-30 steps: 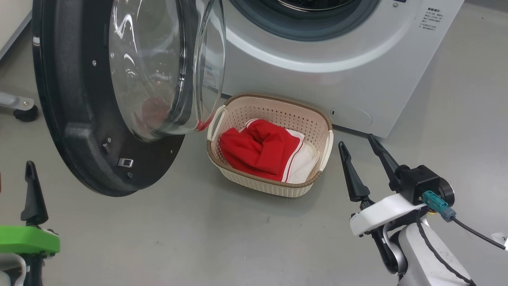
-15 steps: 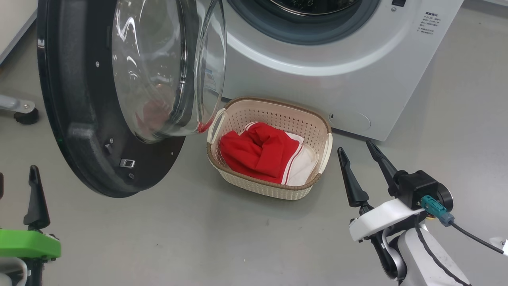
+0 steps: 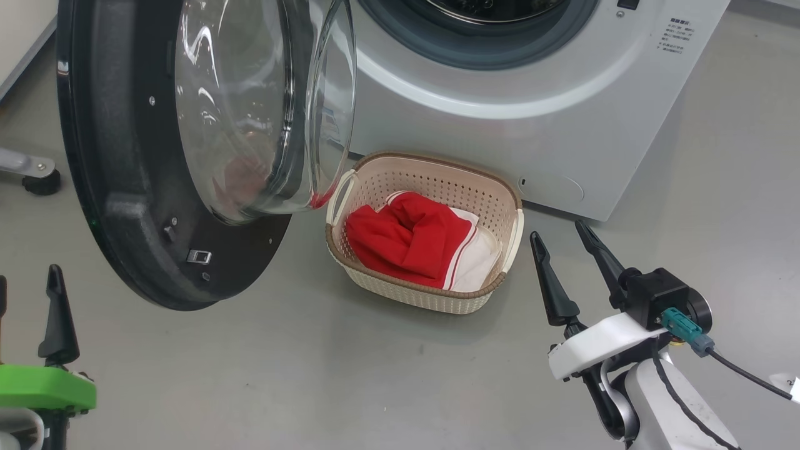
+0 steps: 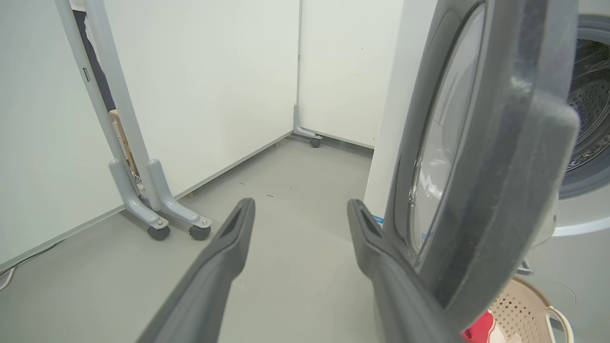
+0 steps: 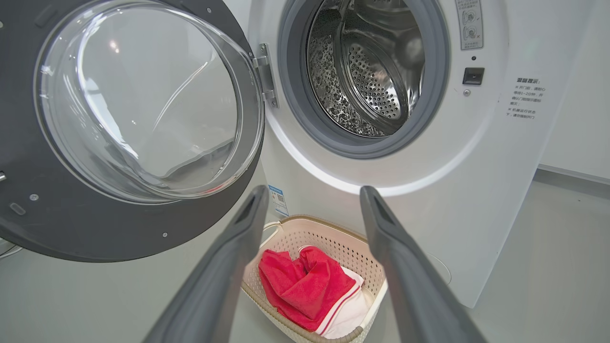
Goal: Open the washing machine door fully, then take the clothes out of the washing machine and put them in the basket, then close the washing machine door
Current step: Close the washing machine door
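Washing machine door (image 3: 112,206) hangs wide open on the left. The left gripper (image 4: 300,209), spread wide and empty, sits just beside its edge, so it is nearer. Clothes (image 3: 409,240) lie in the basket (image 3: 431,300). The right gripper (image 3: 557,229), wide and empty too, is farther right.

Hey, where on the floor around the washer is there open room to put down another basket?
Widest bare floor lies in front of the basket, between the left claw and right claw. More bare floor runs right of the washing machine. It's crowded at the basket's left handle, where the open washing machine door hangs close.
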### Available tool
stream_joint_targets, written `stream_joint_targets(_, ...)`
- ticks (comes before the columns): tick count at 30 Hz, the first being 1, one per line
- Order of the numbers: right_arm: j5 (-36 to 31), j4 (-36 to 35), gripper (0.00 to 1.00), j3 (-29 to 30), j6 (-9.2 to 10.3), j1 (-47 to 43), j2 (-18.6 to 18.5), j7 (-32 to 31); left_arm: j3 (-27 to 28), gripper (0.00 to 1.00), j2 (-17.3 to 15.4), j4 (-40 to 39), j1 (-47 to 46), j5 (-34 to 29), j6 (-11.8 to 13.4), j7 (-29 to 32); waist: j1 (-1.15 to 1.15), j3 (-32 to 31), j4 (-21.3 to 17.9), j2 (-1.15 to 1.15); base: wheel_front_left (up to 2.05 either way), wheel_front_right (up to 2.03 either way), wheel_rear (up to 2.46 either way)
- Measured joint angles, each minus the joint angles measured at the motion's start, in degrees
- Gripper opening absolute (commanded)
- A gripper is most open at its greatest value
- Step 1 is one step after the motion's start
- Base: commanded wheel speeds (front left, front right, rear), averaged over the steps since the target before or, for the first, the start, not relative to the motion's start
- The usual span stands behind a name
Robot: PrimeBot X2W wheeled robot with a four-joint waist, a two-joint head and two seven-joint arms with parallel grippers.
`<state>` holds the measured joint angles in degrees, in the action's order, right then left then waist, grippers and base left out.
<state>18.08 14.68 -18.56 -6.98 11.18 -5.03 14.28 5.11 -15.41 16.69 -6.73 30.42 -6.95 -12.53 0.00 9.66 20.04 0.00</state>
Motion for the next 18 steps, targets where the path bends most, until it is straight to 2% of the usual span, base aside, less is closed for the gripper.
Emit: stream_joint_targets(18,-0.01,-0.12,1.00,0.51,0.00,0.00,0.02,0.00,-0.88,1.00,-0.36,1.65,-0.26,0.09,-0.01,-0.67,0.00,0.52,0.04,0.00,0.00,0.00,0.00)
